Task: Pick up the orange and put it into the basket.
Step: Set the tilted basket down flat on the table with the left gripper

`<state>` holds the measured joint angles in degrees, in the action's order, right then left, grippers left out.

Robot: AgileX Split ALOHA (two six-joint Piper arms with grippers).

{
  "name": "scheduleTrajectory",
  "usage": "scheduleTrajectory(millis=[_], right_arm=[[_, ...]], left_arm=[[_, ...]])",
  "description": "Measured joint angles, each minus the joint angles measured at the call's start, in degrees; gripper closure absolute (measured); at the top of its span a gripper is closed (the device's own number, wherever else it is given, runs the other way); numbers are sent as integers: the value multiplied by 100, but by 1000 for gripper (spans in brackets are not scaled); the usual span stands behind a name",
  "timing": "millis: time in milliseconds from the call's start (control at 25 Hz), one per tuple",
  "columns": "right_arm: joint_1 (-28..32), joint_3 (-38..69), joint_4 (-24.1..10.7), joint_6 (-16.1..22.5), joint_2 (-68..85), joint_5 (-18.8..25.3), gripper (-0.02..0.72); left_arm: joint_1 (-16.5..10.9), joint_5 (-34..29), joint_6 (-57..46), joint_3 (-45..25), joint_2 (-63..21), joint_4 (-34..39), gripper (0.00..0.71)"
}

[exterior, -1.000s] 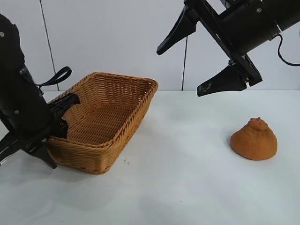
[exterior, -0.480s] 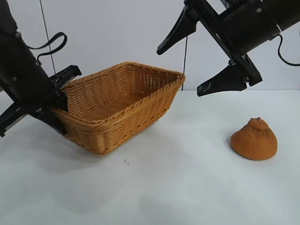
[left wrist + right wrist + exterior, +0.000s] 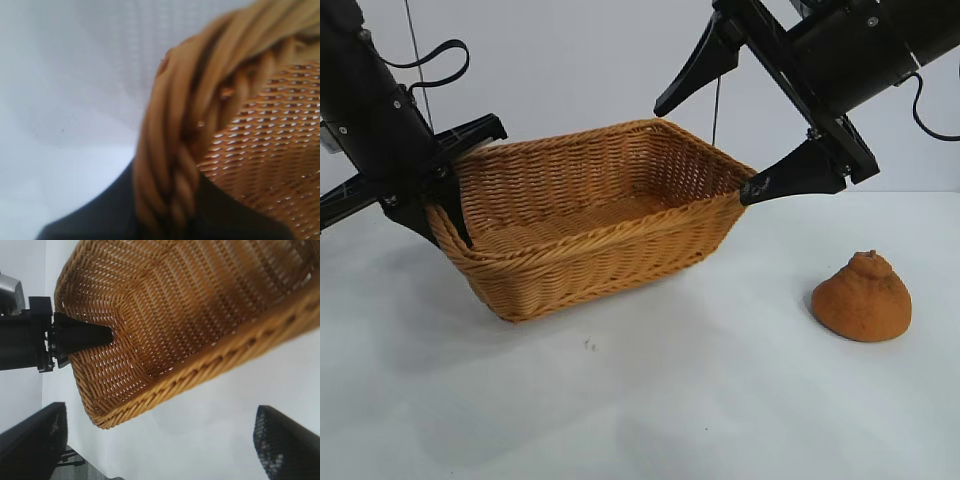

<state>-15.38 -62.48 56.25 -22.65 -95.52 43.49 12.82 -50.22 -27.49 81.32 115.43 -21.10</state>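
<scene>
Exterior view shows the left gripper (image 3: 448,195) clenched on the short end wall of the basket (image 3: 590,235), one finger inside and one outside, and the basket is held with its far end reaching toward the right gripper (image 3: 735,140). That gripper hangs above the table (image 3: 700,400) with its jaws spread wide and nothing between them — its lower finger (image 3: 790,175) appears just at the basket's far corner. The orange (image 3: 862,297) rests on the table at the right, well apart from the basket. In the left wrist view the braided rim (image 3: 175,150) fills the frame — pinched between dark fingers (image 3: 100,215).
</scene>
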Motion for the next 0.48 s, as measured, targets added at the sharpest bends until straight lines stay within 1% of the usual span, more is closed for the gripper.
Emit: scheduleTrajectory(millis=[240,320,480], right_arm=[[0,0,0,0,0,114,10],[0,0,0,0,0,116,10],[0,0,0,0,0,127,10]], left_arm=[[0,-956,1275,1045,584,44,625],[0,-1099,1436,1222,660,76,625],[0,-1173,1556,1282,731,402,625]])
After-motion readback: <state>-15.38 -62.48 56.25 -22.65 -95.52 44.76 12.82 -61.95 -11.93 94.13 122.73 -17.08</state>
